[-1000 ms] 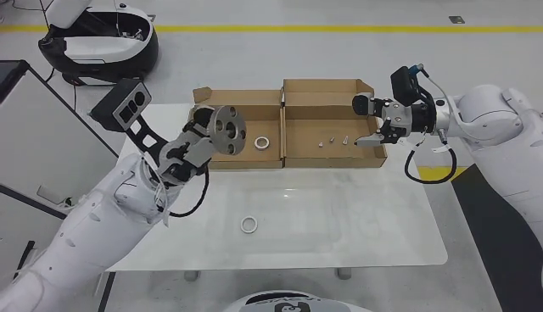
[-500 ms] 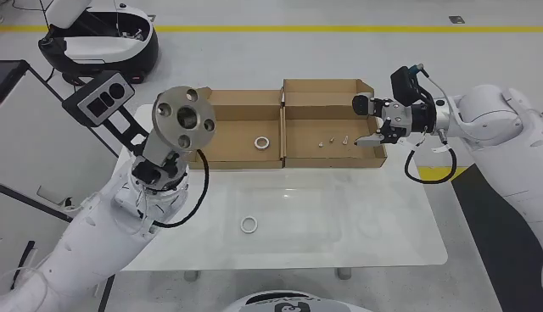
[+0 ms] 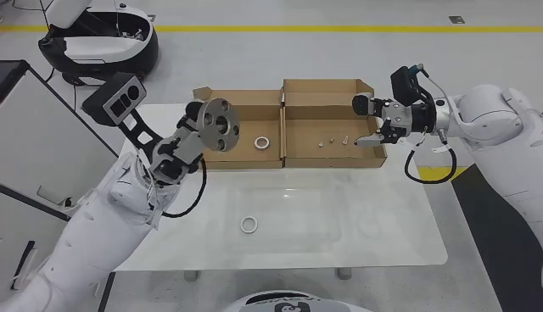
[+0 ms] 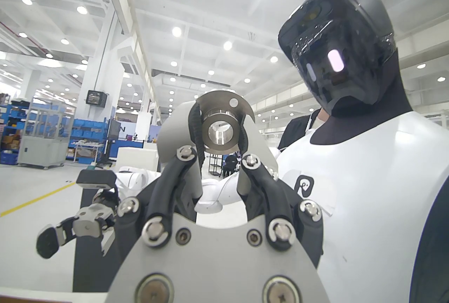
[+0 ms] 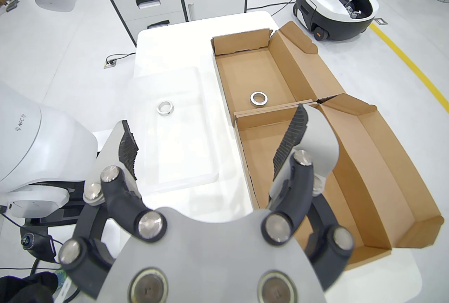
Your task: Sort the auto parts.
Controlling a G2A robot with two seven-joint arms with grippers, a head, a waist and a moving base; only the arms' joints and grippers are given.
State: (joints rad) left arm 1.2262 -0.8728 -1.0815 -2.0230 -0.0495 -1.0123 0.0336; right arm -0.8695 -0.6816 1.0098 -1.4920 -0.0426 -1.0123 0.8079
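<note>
**Flange and surroundings.** We see the flange (image 3: 219, 125), a grey metal disc with holes around a central bore, raised at the left end of the left box (image 3: 265, 122), in the upper left part of the table (image 3: 407, 227) in the top view. The left gripper (image 3: 200, 136) holds it. In the left wrist view we see the fingers (image 4: 195, 136) closed narrowly on the flange's short central tube, one on either side.

On the left box's floor lies the boxed ring (image 3: 263, 143). The right box (image 3: 331, 119) touches the left box along one side wall and holds a few small parts (image 3: 333, 140) near its front wall. Below the boxes in the top view, the loose ring (image 3: 249, 224) rests on a clear tray (image 3: 297, 219).

The right gripper (image 3: 366, 123) hangs at the right end of the right box. We see its fingers spread wide with nothing between them.
</note>
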